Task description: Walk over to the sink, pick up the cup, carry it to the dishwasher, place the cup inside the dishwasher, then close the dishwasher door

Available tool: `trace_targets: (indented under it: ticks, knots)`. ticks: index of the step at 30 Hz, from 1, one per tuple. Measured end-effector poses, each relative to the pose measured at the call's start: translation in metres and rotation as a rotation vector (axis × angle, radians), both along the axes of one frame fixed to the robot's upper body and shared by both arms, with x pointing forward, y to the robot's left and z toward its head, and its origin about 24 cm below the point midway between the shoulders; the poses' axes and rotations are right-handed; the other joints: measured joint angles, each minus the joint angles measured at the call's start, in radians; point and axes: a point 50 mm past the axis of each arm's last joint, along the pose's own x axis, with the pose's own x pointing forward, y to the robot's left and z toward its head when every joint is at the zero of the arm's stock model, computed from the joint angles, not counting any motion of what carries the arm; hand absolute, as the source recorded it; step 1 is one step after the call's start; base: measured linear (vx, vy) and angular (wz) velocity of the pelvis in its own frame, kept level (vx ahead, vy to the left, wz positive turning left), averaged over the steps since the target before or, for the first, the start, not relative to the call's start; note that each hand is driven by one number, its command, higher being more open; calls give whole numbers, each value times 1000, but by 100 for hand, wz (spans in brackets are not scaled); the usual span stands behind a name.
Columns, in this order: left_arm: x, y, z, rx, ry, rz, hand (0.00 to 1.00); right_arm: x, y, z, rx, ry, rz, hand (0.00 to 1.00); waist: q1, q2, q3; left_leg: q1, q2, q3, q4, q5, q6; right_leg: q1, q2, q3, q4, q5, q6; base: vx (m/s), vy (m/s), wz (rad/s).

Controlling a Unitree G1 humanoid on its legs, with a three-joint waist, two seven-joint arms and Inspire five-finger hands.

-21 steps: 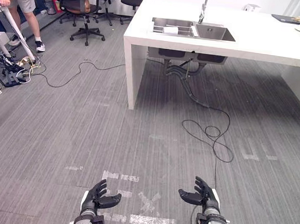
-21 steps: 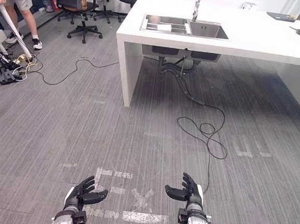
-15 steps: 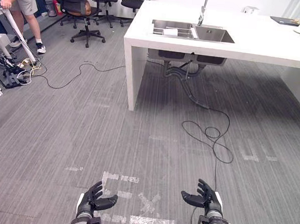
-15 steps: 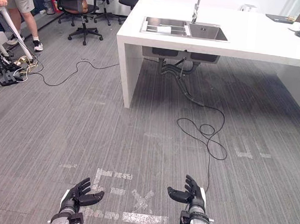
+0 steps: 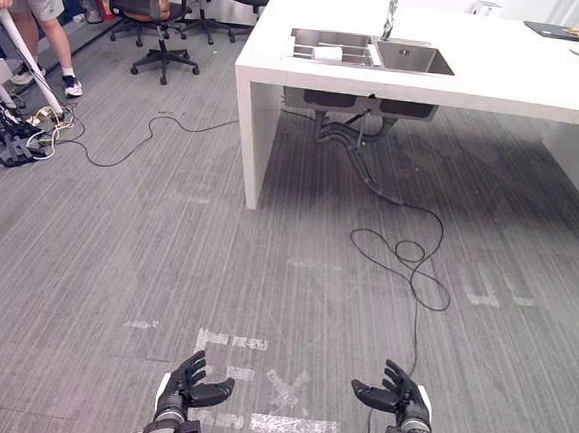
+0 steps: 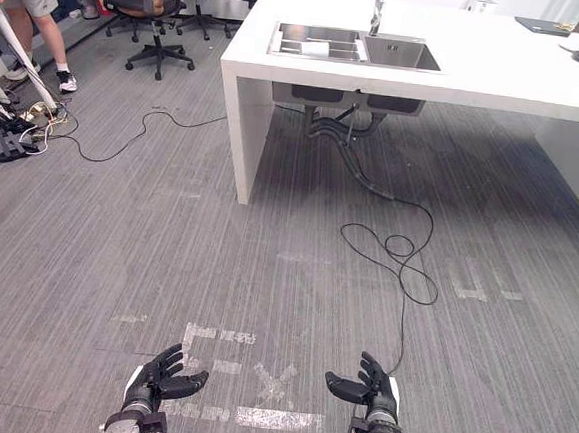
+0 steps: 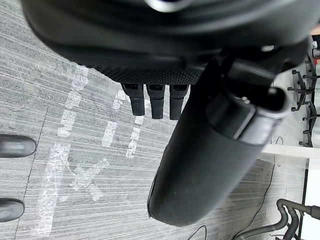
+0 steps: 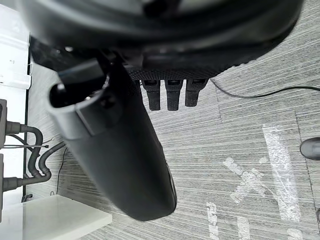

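We see white cup (image 5: pixel 327 52) in sink (image 5: pixel 414 60), apparently on its side, axis crosswise; L hand (image 5: pixel 179 392) & R hand (image 5: pixel 401 398) splayed, empty.

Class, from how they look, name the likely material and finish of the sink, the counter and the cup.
Sink: probably brushed stainless steel, grey with a metallic sheen. Counter: smooth white slab, stone or laminate, unclear. Cup: white, ceramic or plastic; too small to tell.

Grey striped floor (image 5: pixel 115 263), white counter (image 5: pixel 521 79) ahead, black office chairs (image 5: pixel 146 0) far left
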Motion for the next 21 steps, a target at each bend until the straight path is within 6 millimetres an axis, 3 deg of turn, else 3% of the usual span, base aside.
trace_targets:
  ticks: [5,13,15,17,20,21]
  knots:
    - [0,-2,0,-2,2,-8,90,-1,-2,0,-4,0,-17,90,0,2,-1,-12,3,20,12,-10,-11,-19,3,20,14,0,0,-28,-3,-11]
    - [3,-1,2,0,-14,-8,90,0,-10,2,-22,-4,-53,90,3,3,1,-84,16,50,99,-63,3,-73,11,49,44,-12,4,19,4,-12]
    - [8,-2,6,0,-38,-9,90,3,-13,3,-27,-13,-64,90,4,8,6,-119,20,59,166,-106,9,-117,11,56,132,-60,9,70,26,-12]
    - [11,-2,8,0,-54,-10,90,6,-14,4,-18,-23,-85,90,5,11,22,-125,18,78,248,-174,23,-180,3,52,327,-152,49,49,28,-22]
    - [16,-1,12,6,-78,-18,90,10,-10,5,-10,-30,-79,90,6,11,57,-77,20,80,283,-228,44,-299,-19,-15,657,-166,64,91,22,-7]
    - [17,-2,14,4,-85,-21,90,10,-8,5,-8,-29,-77,90,5,8,70,-56,18,80,301,-255,43,-346,-50,-63,785,-184,55,175,21,0]
